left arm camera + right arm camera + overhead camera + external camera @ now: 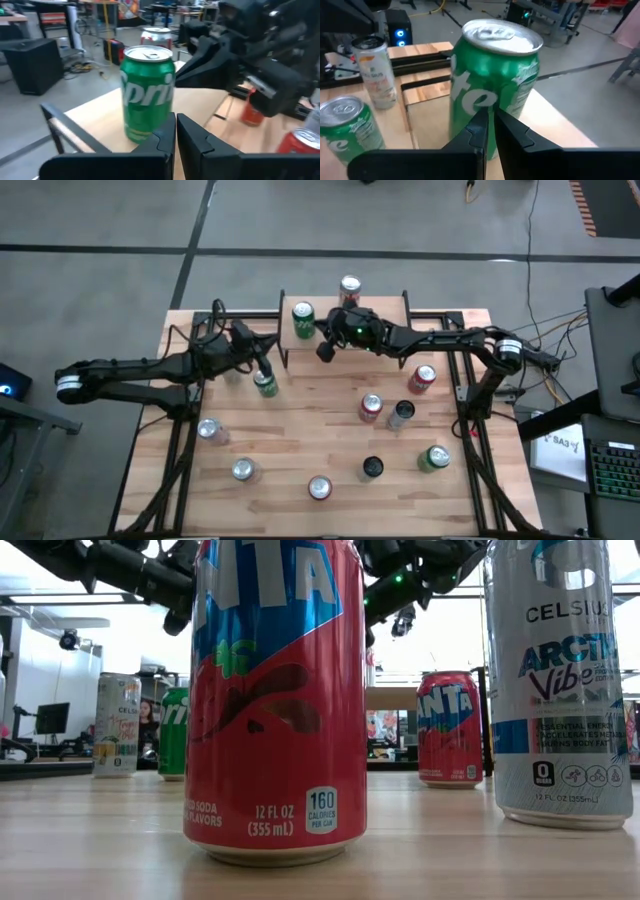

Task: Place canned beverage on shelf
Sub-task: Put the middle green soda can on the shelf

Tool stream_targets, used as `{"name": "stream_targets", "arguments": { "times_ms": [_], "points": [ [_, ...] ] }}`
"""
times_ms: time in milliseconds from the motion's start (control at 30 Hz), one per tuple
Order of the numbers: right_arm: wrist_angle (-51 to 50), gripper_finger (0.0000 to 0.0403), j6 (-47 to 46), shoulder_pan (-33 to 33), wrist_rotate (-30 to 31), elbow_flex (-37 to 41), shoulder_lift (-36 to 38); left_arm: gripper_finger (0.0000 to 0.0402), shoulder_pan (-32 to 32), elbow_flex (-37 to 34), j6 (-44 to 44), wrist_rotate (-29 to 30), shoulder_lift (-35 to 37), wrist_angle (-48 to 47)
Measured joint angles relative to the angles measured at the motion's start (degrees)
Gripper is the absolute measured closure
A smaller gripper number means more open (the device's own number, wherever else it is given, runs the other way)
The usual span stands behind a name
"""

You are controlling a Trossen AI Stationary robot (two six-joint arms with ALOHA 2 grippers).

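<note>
If you look straight down, you'll see the shelf (385,305) sitting at the far middle of the tabletop (300,430), and it already carries two drinks. A green Sprite can (302,320) stands upright near its left end, and a red-sided can (349,288) stands at its back edge.

Your left gripper (266,368) is just off the shelf's front-left corner, right by another green can (264,384) that stands on the tabletop. They don't touch. In the left wrist view that gripper (175,120) has its fingers pinched together with nothing between them, pointing at the Sprite can (147,92).

Your right gripper (324,352) reaches in from the other side to the shelf's front edge, just beside the same Sprite can. From the right wrist view its fingers (480,125) are pressed together too, empty, with the can (495,75) right behind them.

The rest of the cans are scattered upright over the near half of the tabletop, including a red Fanta can (275,700) filling the low view.
</note>
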State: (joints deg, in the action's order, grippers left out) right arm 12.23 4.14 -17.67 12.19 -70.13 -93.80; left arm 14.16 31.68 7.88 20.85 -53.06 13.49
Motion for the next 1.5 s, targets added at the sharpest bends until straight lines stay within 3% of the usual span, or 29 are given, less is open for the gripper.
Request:
{"name": "stream_targets", "arguments": {
  "times_ms": [333,700,833,1267,1500],
  "points": [
    [-0.8,0.0381,3.4,0.0,5.8,0.0,3.0,0.0402,1.9,2.6,-6.9,2.2,-1.0,0.9],
    [-1.0,0.0381,6.6,-1.4,7.3,-3.1,2.9,0.0402,7.6,11.0,-17.8,1.6,-8.6,-1.5],
    [-0.8,0.0381,7.2,-1.9,7.3,-3.5,2.9,0.0402,9.7,12.7,-18.3,-0.9,-11.8,-1.7],
    [0.2,0.0381,7.0,-3.4,6.9,-3.5,-0.3,0.0401,10.7,15.6,-17.9,-1.1,-18.1,-1.5],
    [0.5,0.0381,7.8,-3.4,4.3,-3.4,-0.9,0.0401,10.4,16.2,-12.7,-3.9,-18.1,-2.0]
  ]
}}
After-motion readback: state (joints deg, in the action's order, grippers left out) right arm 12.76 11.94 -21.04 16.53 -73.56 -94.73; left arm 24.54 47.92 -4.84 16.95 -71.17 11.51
